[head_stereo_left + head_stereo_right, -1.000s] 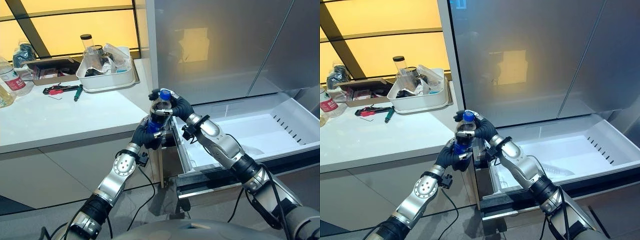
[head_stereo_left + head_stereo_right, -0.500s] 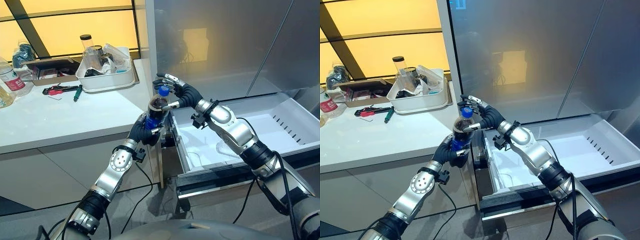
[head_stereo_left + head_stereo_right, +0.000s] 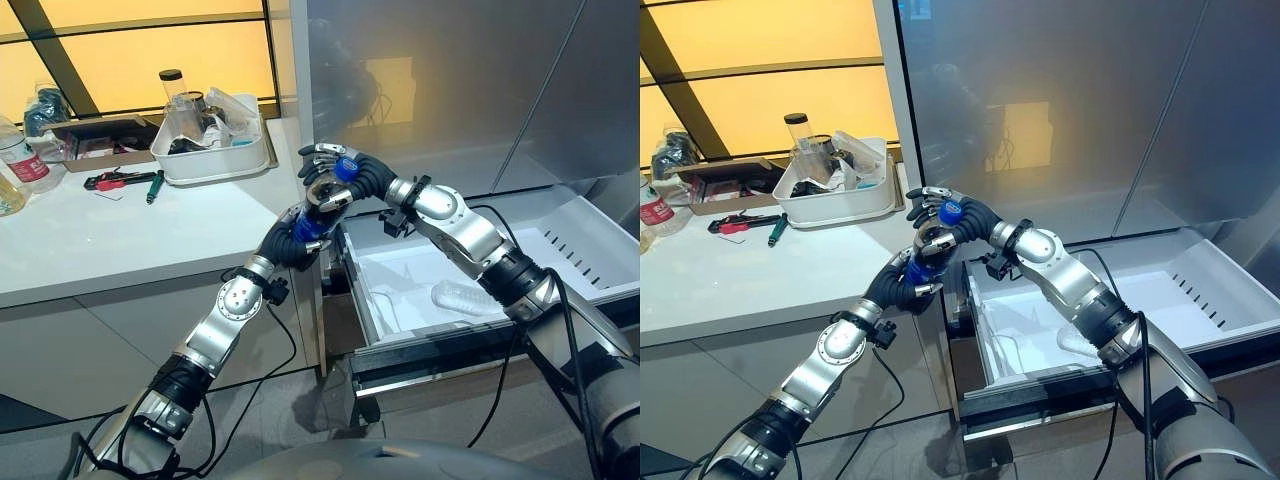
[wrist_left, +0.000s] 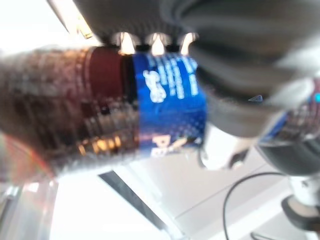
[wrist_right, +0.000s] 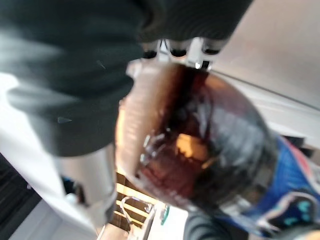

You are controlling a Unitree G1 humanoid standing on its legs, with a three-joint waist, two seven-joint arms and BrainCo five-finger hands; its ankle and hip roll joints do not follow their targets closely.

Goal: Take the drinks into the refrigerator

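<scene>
A cola bottle (image 3: 321, 197) with a blue cap and blue label is held tilted in the air, over the gap between the counter's edge and the open drawer. My left hand (image 3: 289, 241) is curled round its lower, labelled part (image 4: 170, 115). From the right, my right hand (image 3: 352, 178) reaches over the bottle's top, fingers and thumb open round the neck and shoulder (image 5: 200, 135). Below and to the right, the refrigerator's bottom drawer (image 3: 590, 235) stands pulled out, white inside. A clear plastic bottle (image 3: 466, 297) lies on the drawer's floor.
The refrigerator's steel door (image 3: 450, 90) rises behind the hands. On the white counter (image 3: 120, 230) to the left stand a white bin (image 3: 212, 152) of jars and lids, some tools (image 3: 125, 181), a box and bottles (image 3: 22, 152) at the far left.
My right hand has opened over the top of the bottle, where it was closed earlier. The left arm has lifted the bottle and tipped it towards the refrigerator.
</scene>
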